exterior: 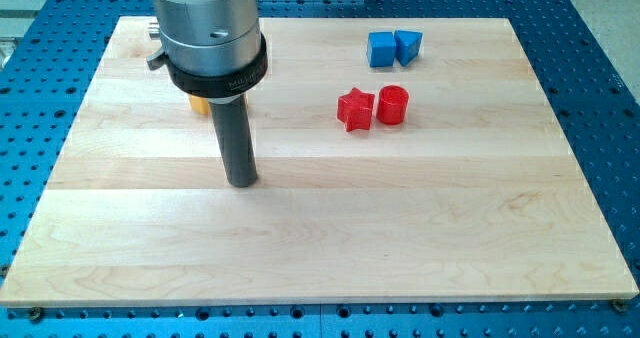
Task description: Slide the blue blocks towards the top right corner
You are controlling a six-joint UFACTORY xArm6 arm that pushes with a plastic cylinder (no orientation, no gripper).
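Observation:
Two blue blocks sit side by side near the view's top, right of centre: a blue cube and a blue triangular block touching its right side. My tip rests on the board at the view's left of centre, far below and left of the blue blocks. It touches no block.
A red star block and a red cylinder lie just below the blue blocks. A yellow or orange block is mostly hidden behind the arm's body. The wooden board sits on a blue perforated table.

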